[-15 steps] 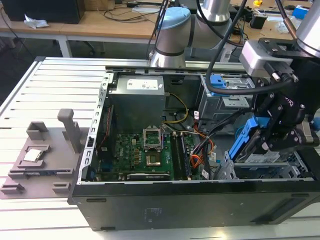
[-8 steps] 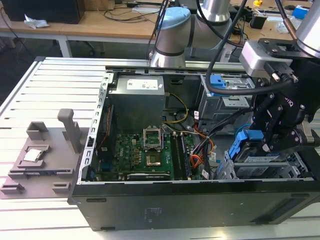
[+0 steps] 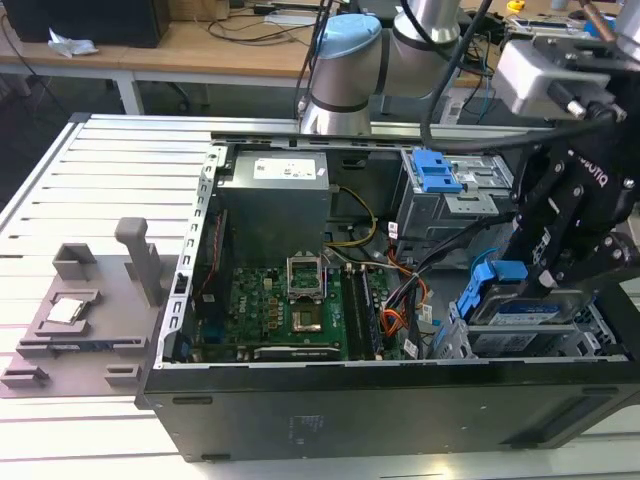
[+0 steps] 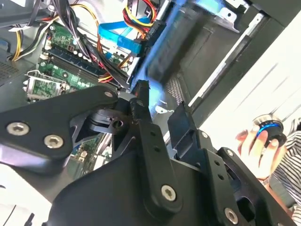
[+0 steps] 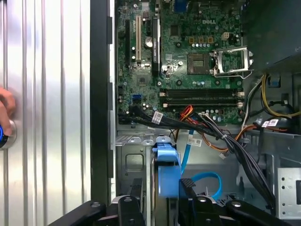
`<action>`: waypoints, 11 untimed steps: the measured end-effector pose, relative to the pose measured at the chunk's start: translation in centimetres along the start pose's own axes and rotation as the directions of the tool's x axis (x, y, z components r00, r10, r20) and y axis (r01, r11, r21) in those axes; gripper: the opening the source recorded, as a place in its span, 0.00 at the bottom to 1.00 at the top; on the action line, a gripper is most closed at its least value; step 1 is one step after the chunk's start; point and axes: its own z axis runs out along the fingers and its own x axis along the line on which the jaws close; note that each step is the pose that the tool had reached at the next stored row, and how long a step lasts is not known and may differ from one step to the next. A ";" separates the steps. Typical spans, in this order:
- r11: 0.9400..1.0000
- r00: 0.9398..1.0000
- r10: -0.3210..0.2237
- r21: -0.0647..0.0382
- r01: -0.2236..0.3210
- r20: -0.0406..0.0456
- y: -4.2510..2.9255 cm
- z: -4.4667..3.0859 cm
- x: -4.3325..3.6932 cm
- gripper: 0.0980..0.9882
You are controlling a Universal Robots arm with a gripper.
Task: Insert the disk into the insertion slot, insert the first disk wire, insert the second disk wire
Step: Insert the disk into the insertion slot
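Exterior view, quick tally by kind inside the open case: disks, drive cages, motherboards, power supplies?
Disk: 1
Drive cages: 2 (silver insertion slot; taller grey cage with blue latches)
Motherboard: 1
Power supply: 1
Total: 5

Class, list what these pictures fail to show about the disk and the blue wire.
1. Exterior view: how deep the disk sits in the insertion slot; the gripper covers it.
2. First wrist view: where the second disk wire ends; the gripper hides it.
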 end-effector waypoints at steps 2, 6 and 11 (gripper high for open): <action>1.000 1.000 0.000 0.000 0.000 0.001 0.01 -0.07 0.00 0.38; 1.000 1.000 0.000 0.000 0.000 0.010 0.00 -0.01 -0.07 0.22; 1.000 1.000 0.000 0.000 0.000 0.011 0.00 0.19 -0.03 0.01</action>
